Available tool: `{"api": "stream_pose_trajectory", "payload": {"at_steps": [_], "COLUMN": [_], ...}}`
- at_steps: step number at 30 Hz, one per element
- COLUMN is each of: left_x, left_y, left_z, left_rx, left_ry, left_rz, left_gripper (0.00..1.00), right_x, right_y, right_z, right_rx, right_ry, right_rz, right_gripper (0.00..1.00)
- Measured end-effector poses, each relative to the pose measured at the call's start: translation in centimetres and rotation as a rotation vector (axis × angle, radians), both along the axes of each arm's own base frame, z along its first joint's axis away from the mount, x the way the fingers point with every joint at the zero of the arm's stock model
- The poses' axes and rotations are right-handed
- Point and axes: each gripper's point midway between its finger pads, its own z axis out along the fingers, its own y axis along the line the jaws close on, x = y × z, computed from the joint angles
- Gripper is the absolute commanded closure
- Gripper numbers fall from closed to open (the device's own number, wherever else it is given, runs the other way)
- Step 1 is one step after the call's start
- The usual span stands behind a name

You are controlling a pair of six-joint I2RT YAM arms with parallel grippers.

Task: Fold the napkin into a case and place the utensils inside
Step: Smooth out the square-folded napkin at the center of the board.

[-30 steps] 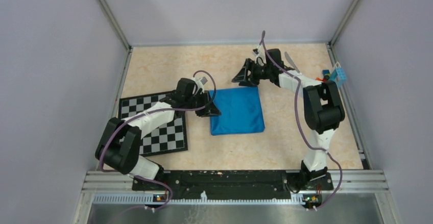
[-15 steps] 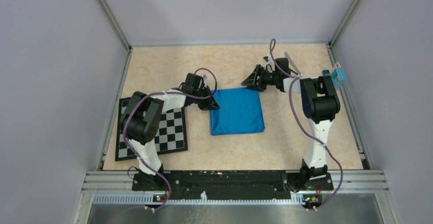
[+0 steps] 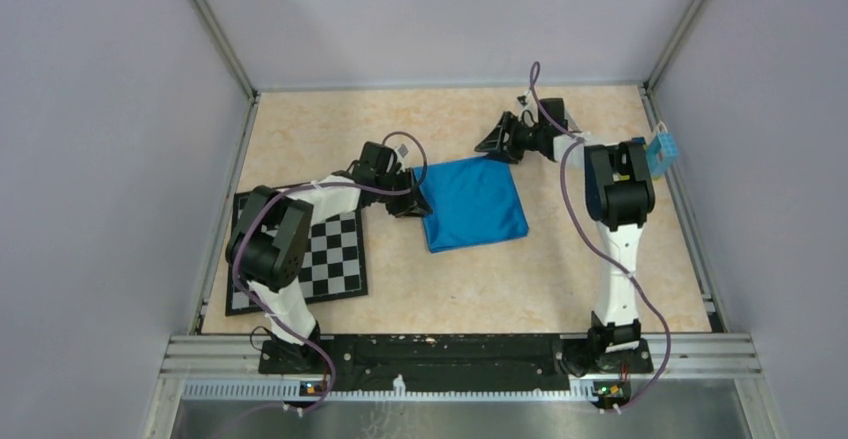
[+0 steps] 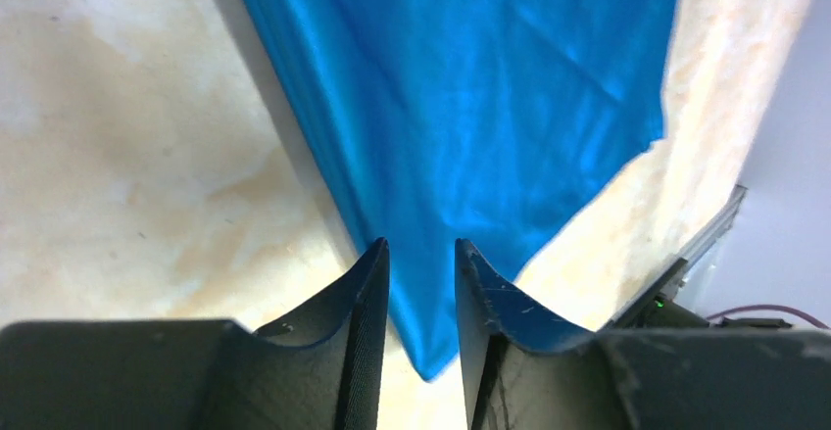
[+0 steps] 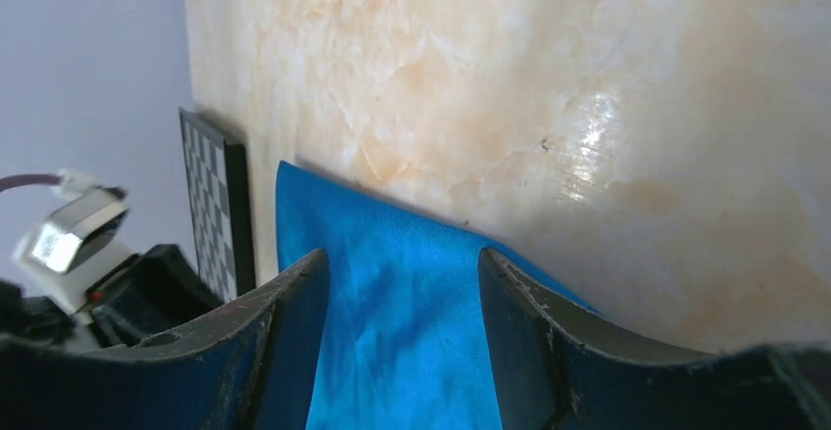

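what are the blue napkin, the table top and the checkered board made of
Napkin: thin satin-like cloth, glossy; it shows sheen and soft creases.
Table top: looks like beige marble-pattern laminate or stone, semi-gloss with a light glare.
Checkered board: flat, thin, matte black-and-white, perhaps card or plastic.

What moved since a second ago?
The napkin turned on the table, and its near edge swung right. The left arm reached lower, while its gripper stayed at the napkin's left corner. The right gripper edged right and farther back, by the far corner. The chessboard stayed put.
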Motion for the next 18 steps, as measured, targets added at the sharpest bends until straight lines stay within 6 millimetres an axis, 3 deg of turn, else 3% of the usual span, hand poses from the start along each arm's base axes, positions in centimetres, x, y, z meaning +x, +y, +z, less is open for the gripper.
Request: {"api": "stream_pose_trajectory", "payload": {"at_steps": [4,8,10,11,13,15,18], "left_x": [-0.4,-1.5,-2.6,-3.3,-4.8,-5.8,-6.7], "left_y": [-0.3,-0.7,-0.7,-0.5,0.0,0.4,0.8], "left_z": [4.1,6.4,5.5,4.6,2.8,1.3,0.2], "left_rx": [-0.048,-0.115,-0.121,-0.117,-0.1,-0.084,-0.073], "left_ry": [-0.08,-0.135,-0.118,-0.095,-0.039,0.003,0.026], "left_rz": [-0.038,-0.08,-0.095,-0.097,-0.097,-0.094,-0.086], "left_gripper": [0.56,0.48,0.51,0.55,0.58,0.56,0.52], "right_x": [-0.7,-4.2,-7.1,-9.6,-11.8,-14.9,-18.0], "right_y": [-1.1,-3.1,-4.2,-5.2,-5.9,-7.1,-8.3], "right_z": [0.2,1.3,2.2,3.0,3.5,3.8,3.1], "right_rx": [-0.1,-0.23,-0.273,-0.3,-0.314,-0.333,-0.353], "right_ry": [0.029,0.084,0.1,0.101,0.096,0.097,0.109], "right_rz": [-0.042,-0.119,-0.154,-0.18,-0.201,-0.226,-0.24], "right_gripper": [0.4,0.4,0.44,0.48,0.56,0.59,0.6]}}
